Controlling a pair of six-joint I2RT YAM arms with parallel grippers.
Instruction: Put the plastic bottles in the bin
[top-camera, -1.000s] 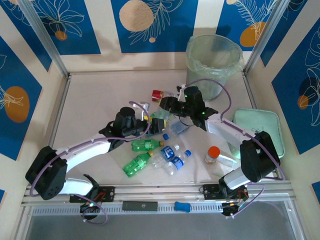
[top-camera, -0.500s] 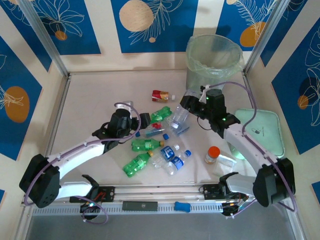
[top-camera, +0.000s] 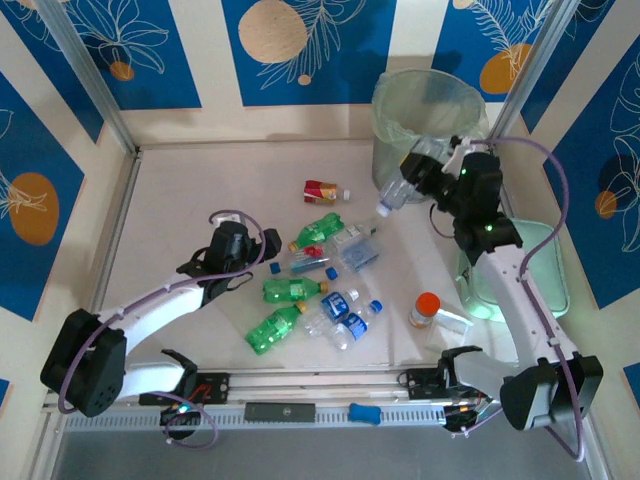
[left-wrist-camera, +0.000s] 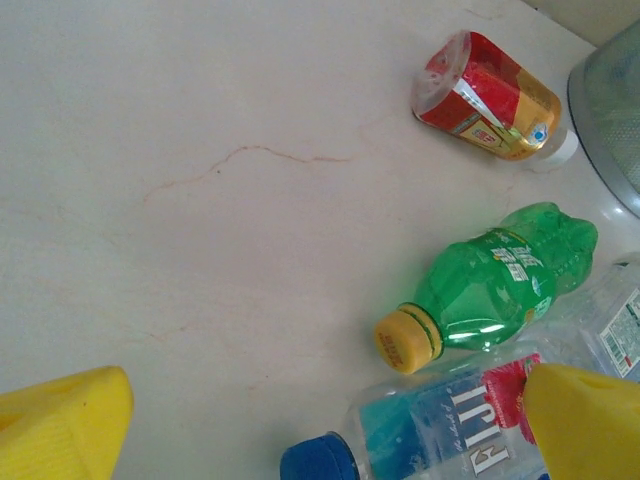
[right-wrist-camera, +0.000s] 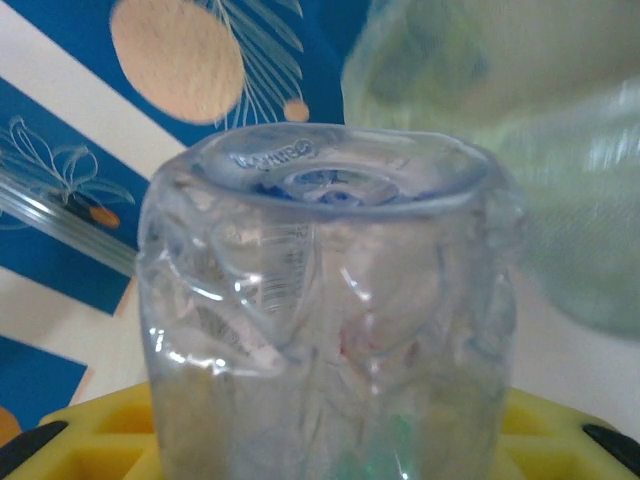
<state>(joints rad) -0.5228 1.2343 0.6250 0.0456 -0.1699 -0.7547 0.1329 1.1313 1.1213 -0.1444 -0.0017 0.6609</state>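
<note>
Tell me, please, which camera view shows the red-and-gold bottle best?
The left wrist view: the red-and-gold bottle lies large and sharp, its label and white cap clear. The top external view shows it small, lying left of the bin.

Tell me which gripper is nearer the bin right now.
Right. The right gripper holds a clear bottle just in front of the bin. The left gripper hangs open far off, down-left in the top view, by the bottle pile.

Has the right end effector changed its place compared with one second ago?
Yes. The right end effector, shut on a clear bottle, went up and right, reaching the side of the bin.
</note>
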